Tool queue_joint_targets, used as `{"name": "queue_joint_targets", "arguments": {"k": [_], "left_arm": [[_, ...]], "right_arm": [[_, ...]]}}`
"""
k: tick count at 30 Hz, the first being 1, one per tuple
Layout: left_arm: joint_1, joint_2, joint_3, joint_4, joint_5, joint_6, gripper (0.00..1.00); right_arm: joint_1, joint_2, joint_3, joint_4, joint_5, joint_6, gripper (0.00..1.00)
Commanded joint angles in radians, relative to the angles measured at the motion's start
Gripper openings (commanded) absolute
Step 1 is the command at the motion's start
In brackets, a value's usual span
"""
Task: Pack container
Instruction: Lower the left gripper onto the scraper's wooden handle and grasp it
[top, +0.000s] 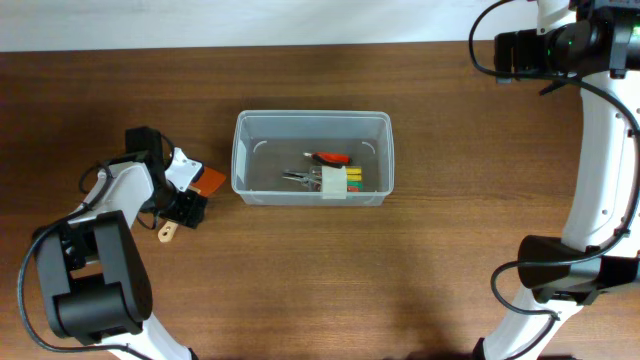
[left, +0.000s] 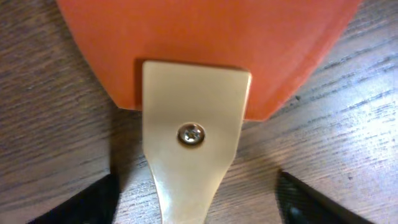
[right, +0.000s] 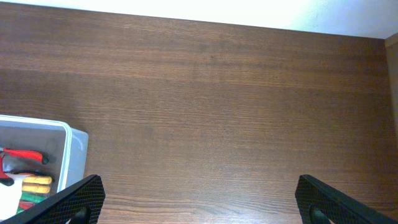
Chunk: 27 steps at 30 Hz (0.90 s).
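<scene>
Left claw first: it hangs low over the desk with its jaws apart, straddling the pale handle of an orange scraper. My dark fingertips show at the bottom corners of the wrist view, one on each side of the handle. A strip of wood grain lies between each tip and the handle, so I grip nothing. A small screw pins the handle to the orange blade.

Seen from overhead, my left arm rises from its base at the near left corner and folds toward the far side. It then bends at the wrist so the claw points down. The scraper lies slantwise under it, with its blade toward the container and its handle end on the near side.

The container stands upright mid-desk, just right of the scraper's blade and not touching it. Inside, toward its right half, lie a red-handled tool, a metal plier-like tool and a small packet of coloured bits.

My right claw is spread wide and empty above the desk, well apart from the container. My right arm runs up the right edge and bends left near the far corner.
</scene>
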Motion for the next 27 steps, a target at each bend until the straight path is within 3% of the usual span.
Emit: {"name": "queue_joint_targets", "arguments": {"k": [1,13,27], "left_arm": [[0.001,0.049,-0.013,-0.022,0.058,0.009,0.74],[0.001,0.049,-0.013,-0.038,0.058,0.009,0.34],[0.001,0.049,-0.013,-0.056,0.058,0.009,0.21]], "right_arm": [[-0.002,0.003,0.010,0.001,0.008,0.005,0.98],[-0.002,0.003,0.010,0.003,0.008,0.005,0.99],[-0.002,0.003,0.010,0.003,0.008,0.005,0.99]]}}
